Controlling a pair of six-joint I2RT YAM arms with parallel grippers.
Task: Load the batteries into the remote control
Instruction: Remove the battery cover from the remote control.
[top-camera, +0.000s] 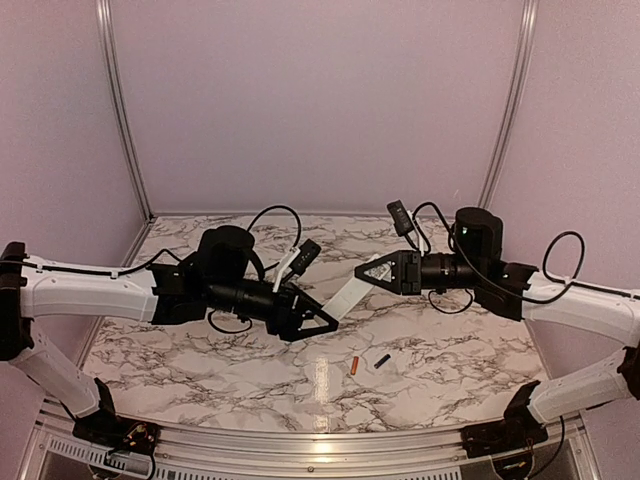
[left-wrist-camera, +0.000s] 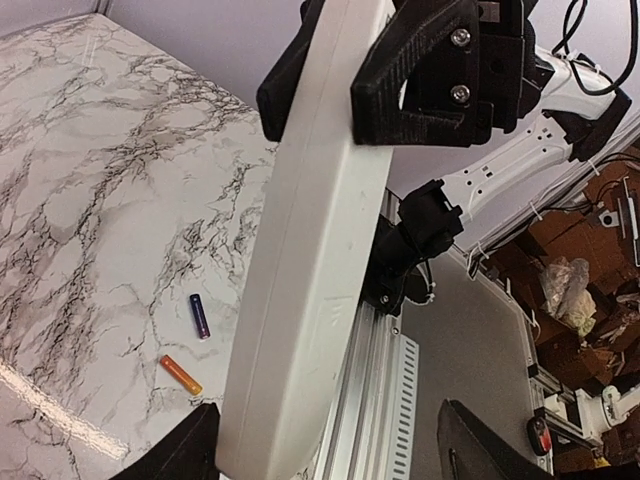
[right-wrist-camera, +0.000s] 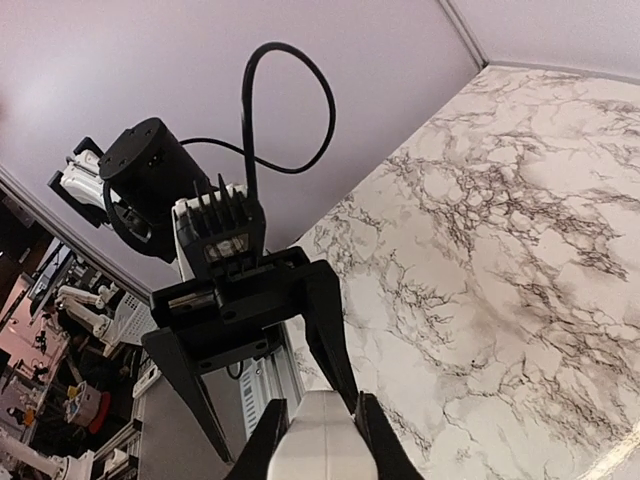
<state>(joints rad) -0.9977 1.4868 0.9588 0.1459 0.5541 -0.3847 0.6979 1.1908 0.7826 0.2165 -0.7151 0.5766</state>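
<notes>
My right gripper (top-camera: 362, 272) is clamped on one end of the white remote control (top-camera: 345, 295), which it holds in the air over the marble table (top-camera: 200, 350). My left gripper (top-camera: 322, 310) has its jaws wide on either side of the other end. The orange battery (top-camera: 354, 365) and black battery (top-camera: 382, 360) lie close together on the table.

No readable text, labels, numbers; remote control (left-wrist-camera: 310, 250) bears faint illegible embossing.

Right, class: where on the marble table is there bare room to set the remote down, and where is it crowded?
Free: the far strip of table by the back wall, and the near-left patch beside the left arm. Crowded: near centre, around the orange battery and black battery.
</notes>
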